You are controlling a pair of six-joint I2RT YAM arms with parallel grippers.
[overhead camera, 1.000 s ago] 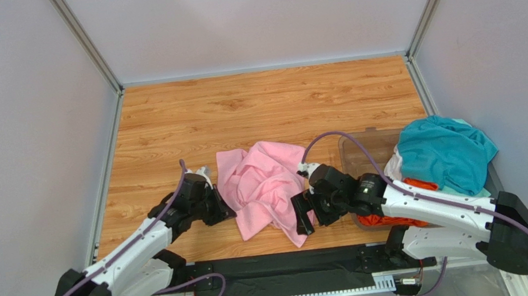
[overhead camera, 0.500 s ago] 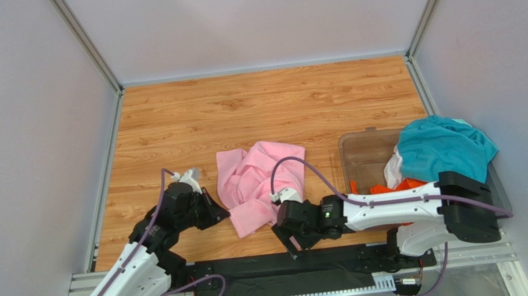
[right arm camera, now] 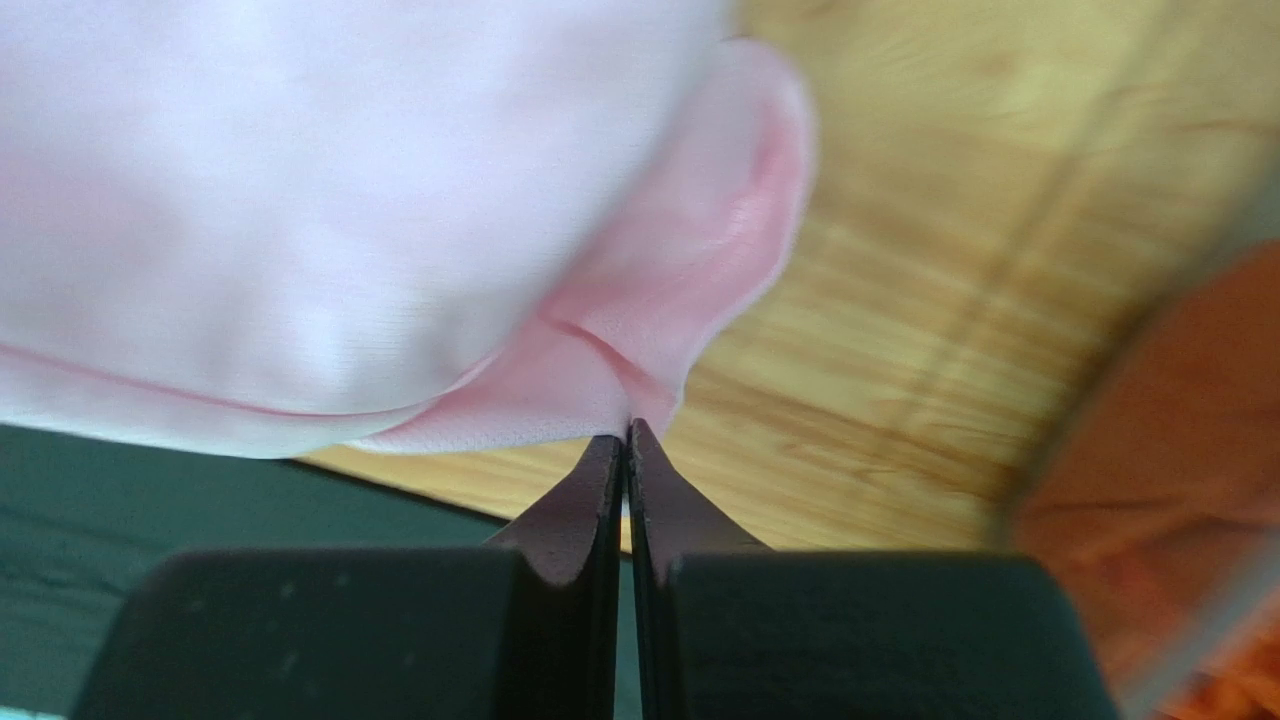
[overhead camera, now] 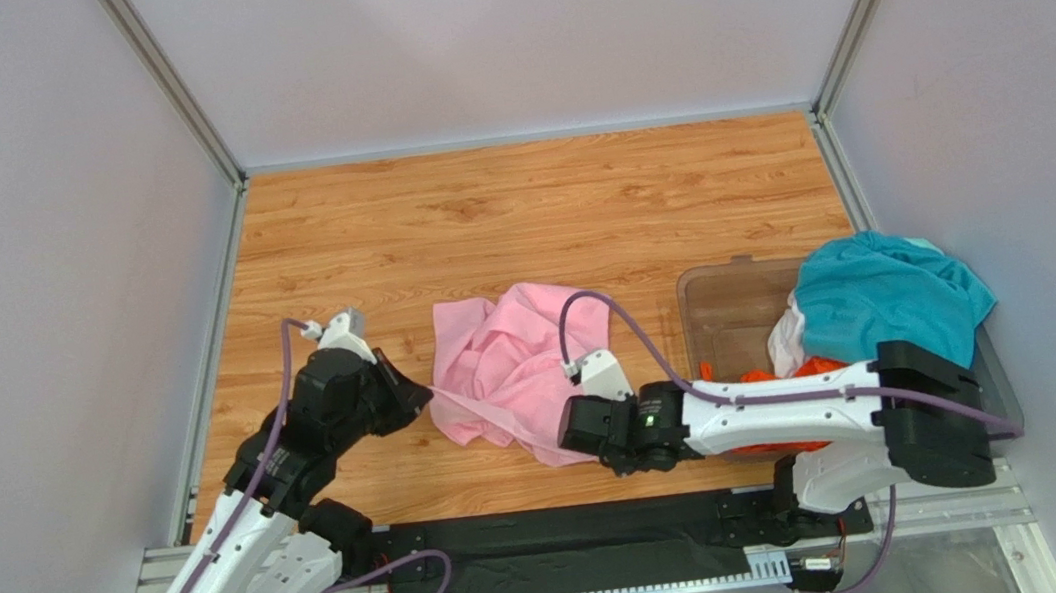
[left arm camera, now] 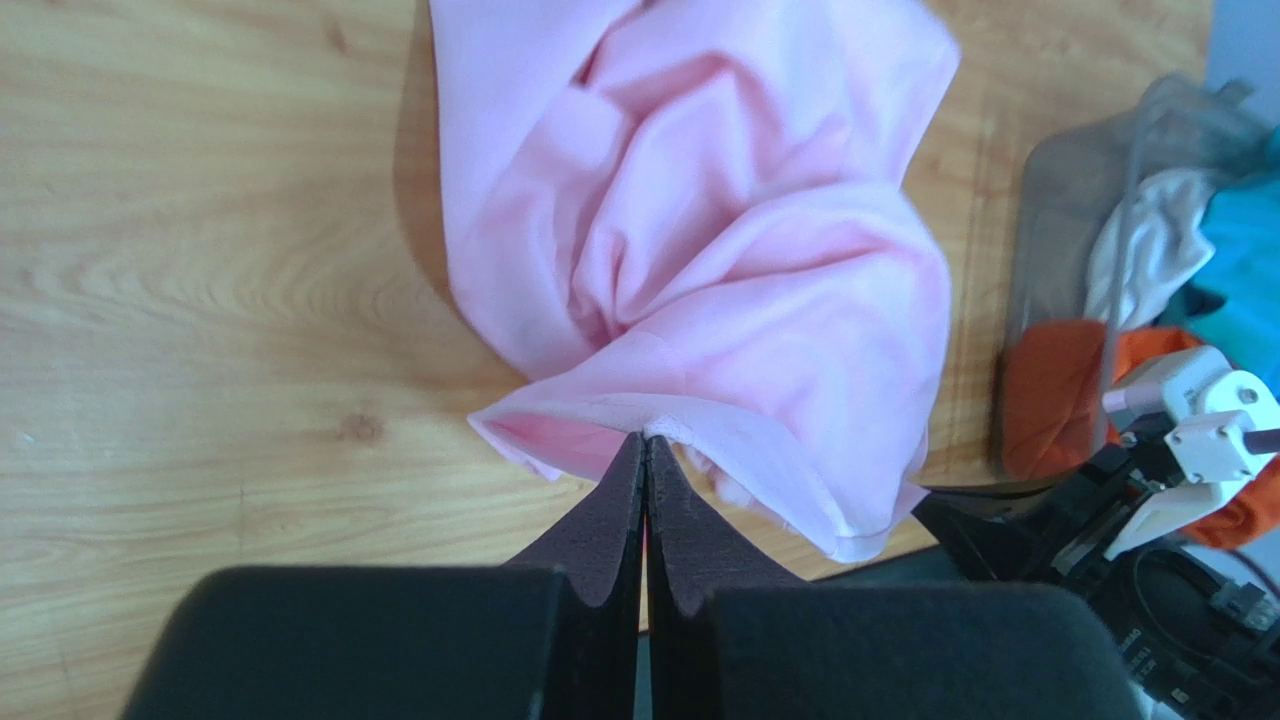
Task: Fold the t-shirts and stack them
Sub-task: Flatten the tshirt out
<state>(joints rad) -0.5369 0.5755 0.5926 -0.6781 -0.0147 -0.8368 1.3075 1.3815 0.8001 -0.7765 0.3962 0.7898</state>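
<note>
- The left gripper (left arm camera: 646,450) squeezed tight on one edge of the pink t-shirt (left arm camera: 706,225).
- The right gripper (right arm camera: 627,443) pinched another edge.
- The t-shirt lay bunched up on the table (overhead camera: 555,218) between them.

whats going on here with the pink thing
Both arms are working on the pink t-shirt, which lies crumpled on the table, not yet folded. The left claw is shut on one edge of it, the right claw on another. A teal shirt, an orange shirt and a white shirt sit in the clear bin.
</note>
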